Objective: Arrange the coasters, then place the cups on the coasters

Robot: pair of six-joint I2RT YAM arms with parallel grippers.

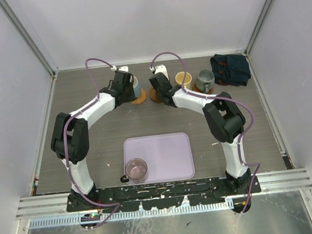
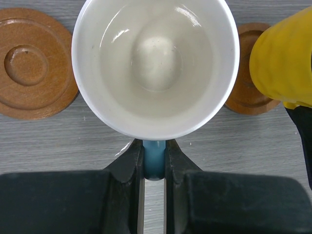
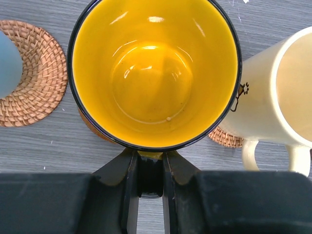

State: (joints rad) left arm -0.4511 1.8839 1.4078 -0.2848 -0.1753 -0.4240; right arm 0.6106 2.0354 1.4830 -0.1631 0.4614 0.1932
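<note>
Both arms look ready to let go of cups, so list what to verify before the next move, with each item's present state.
1. Left gripper shut on the blue cup handle: ok.
2. Right gripper shut on the orange-yellow cup handle: ok.
3. Brown coaster under the orange-yellow cup: ok, its edge shows beneath.
4. Blue cup seated flat on the woven coaster: cannot tell.
5. Cream cup on a coaster: ok, a woven edge shows under it.
6. Purple cup on a coaster: not ok, it stands on the lavender tray.
</note>
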